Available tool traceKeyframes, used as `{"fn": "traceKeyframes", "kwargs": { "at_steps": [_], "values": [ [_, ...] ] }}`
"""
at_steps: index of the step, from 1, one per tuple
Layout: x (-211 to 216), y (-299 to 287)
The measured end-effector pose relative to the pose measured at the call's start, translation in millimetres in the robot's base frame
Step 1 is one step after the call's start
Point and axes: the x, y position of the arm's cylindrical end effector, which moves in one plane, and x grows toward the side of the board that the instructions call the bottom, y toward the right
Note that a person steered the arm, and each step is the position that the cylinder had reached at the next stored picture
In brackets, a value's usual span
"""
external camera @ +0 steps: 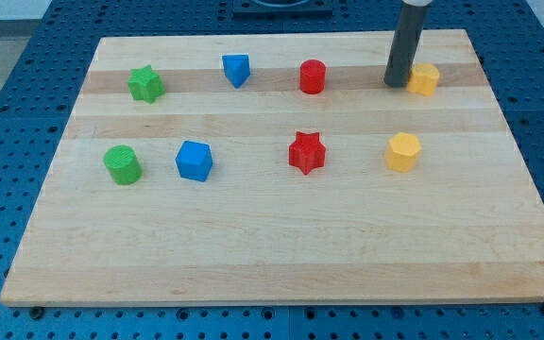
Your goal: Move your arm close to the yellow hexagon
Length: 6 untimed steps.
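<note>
My tip (pixel 397 84) rests just left of a yellow block (pixel 424 79), well above the yellow hexagon (pixel 404 151).

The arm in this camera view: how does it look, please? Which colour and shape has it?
Only a straight, dark grey cylindrical rod shows, smooth and matte, entering from the view's top. My tip is a plain blunt end. No cables or markings are visible; the rest of the arm is out of frame.

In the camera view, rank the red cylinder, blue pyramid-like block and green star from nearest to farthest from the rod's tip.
From my tip:
1. Red cylinder, to its left.
2. Blue pyramid-like block, further left.
3. Green star, far left.
</note>
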Motion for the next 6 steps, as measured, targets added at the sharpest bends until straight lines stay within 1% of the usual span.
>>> {"fn": "traceKeyframes", "kwargs": {
  "at_steps": [1,3,5,6],
  "values": [
    [6.9,30.3],
    [6.0,30.4],
    [45.1,-0.4],
    [49.0,-16.9]
  ]
}}
